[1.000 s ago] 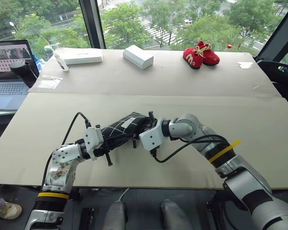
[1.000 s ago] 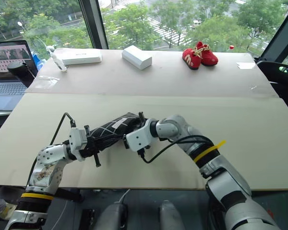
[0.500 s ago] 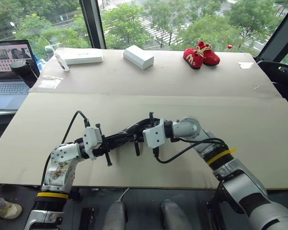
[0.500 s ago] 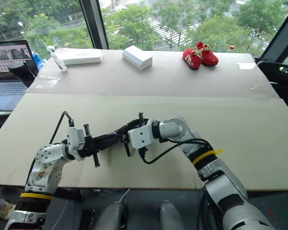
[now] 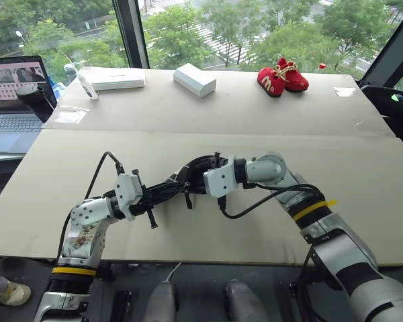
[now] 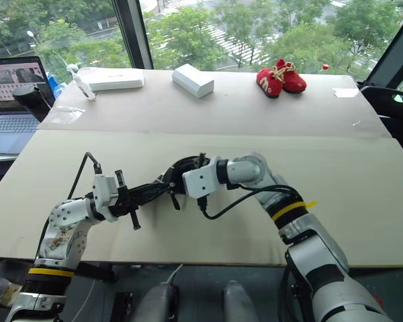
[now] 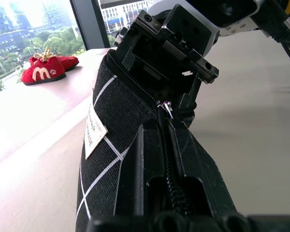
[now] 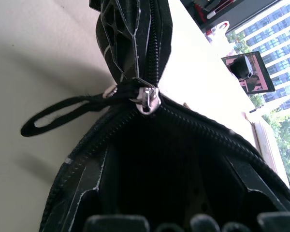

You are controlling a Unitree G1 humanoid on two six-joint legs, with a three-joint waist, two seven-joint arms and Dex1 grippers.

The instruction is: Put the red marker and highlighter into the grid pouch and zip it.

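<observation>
Black grid pouch (image 5: 181, 186) hanging above the bench (image 5: 363, 174), left pincer (image 5: 150, 201) pinching one end; right pincer (image 5: 200, 180) spreading at the zipper. Risk: half-zipped slider snagging, pouch sagging.

A big pale table (image 5: 363, 174) lies under the hands. Far past them sits a pair of small red shoes (image 5: 282, 76). A white box (image 5: 193, 79) rests well beyond the hands, and a longer white box (image 5: 114, 78) lies farther off to their left. An open laptop (image 5: 13, 100) stands far out left.
</observation>
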